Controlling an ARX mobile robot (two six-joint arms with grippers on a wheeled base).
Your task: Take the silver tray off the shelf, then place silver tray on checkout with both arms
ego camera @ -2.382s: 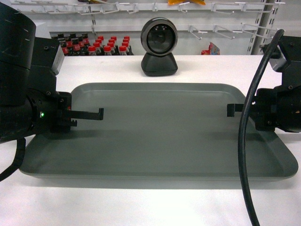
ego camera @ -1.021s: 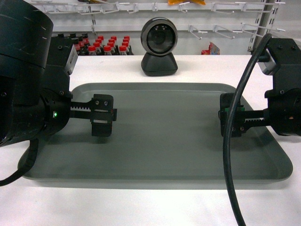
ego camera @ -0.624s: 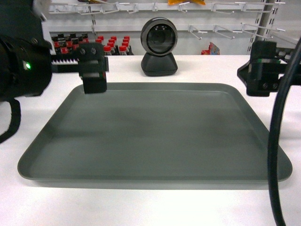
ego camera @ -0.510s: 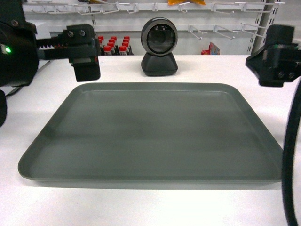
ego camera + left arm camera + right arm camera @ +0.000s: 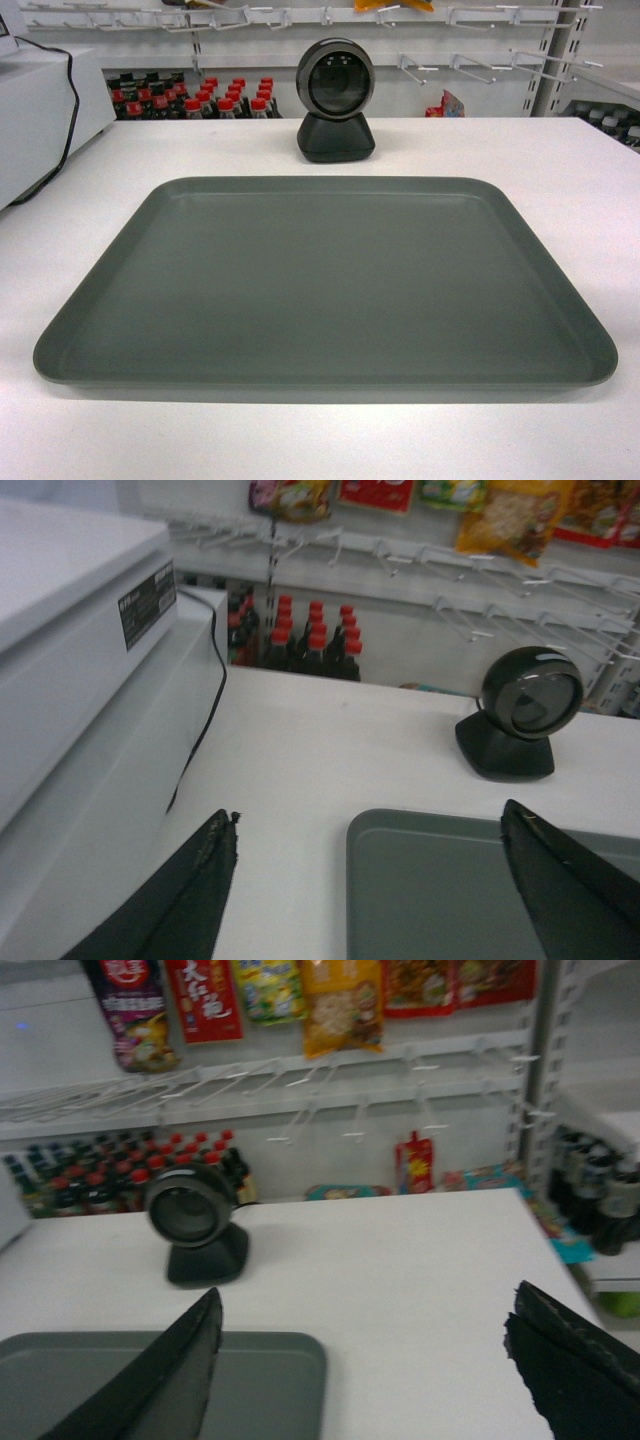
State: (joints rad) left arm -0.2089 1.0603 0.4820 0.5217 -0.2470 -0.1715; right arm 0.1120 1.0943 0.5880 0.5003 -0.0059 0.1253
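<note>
The dark grey tray (image 5: 325, 285) lies flat on the white checkout (image 5: 560, 150), in front of the round scanner (image 5: 335, 98). Neither gripper shows in the head view. In the left wrist view my left gripper (image 5: 370, 820) is open and empty, held above the tray's far left corner (image 5: 440, 890), one finger over bare tabletop, the other over the tray. In the right wrist view my right gripper (image 5: 365, 1305) is open and empty above the tray's far right corner (image 5: 255, 1385). The scanner (image 5: 518, 712) (image 5: 198, 1222) stands beyond both.
A white box-like machine (image 5: 80, 670) with a black cable (image 5: 205, 710) stands along the checkout's left side. Store shelves behind hold red-capped bottles (image 5: 195, 100) and hanging snack packs (image 5: 340, 1005). More bottles (image 5: 600, 1205) stand off the right edge.
Both grippers let go of the tray, rose up and back off it, and have left the head view. The tray stays flat on the checkout.
</note>
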